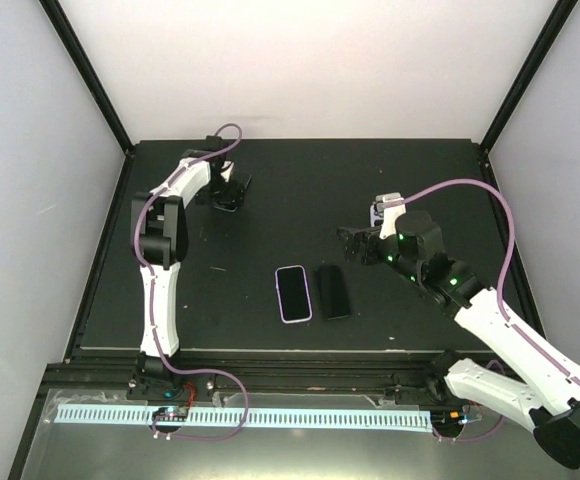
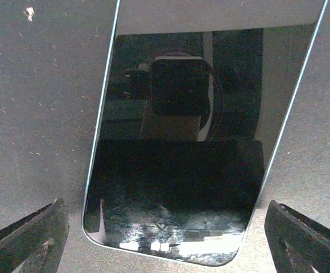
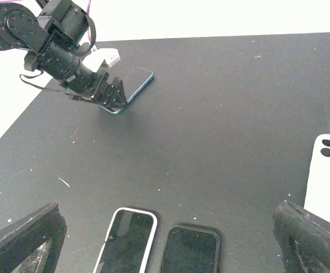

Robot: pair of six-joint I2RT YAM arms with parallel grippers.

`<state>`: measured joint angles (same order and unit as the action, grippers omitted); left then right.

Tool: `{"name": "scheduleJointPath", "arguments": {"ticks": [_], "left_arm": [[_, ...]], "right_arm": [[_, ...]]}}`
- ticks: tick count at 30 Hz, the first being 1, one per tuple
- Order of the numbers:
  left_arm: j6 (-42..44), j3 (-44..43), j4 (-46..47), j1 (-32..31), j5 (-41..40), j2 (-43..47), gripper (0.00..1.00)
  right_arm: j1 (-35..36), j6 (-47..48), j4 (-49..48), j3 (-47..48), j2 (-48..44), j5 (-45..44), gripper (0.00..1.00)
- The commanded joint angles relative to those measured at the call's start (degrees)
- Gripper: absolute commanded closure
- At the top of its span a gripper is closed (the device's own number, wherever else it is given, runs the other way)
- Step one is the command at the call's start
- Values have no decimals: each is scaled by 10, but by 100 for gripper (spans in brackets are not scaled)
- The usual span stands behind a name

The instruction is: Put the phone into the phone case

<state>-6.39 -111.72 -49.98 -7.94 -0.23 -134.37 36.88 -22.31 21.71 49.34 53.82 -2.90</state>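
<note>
A black table [image 1: 270, 170] holds the whole job. The left arm [image 1: 160, 240] stretches to the far left corner, wrist bent down, so the left gripper [image 3: 114, 94] hangs over a blue-edged phone [image 2: 176, 170] lying flat, screen up. Its jaws stand wide, straddling the phone without gripping it, apparently lined up for a grasp. The right arm [image 1: 490, 320] sits folded mid-table, and the right gripper [image 1: 355, 243] is also wide and empty, likely on standby. Near the front, a white-rimmed phone [image 1: 293, 293] and what looks like a black phone [image 1: 333, 291] lie side by side. A white case [image 3: 327, 176] lies face down at the edge of the right wrist's view. Which case is meant, I cannot tell.
</note>
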Motion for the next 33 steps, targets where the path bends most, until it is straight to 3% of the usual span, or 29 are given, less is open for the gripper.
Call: {"name": "scheduleJointPath", "arguments": {"ticks": [1,14,33], "left_arm": [[28,-22,-26,3,0,-9,5],[52,-62,-68,-7,1,-38,11],[26,-43,-96,-16,-14,-22,28]], "right_arm": [[-2,10,2,16,-18,-20,0],[-2,4,11,17,-45,-20,0],[-2,6,13,17,-67,-20,0]]}}
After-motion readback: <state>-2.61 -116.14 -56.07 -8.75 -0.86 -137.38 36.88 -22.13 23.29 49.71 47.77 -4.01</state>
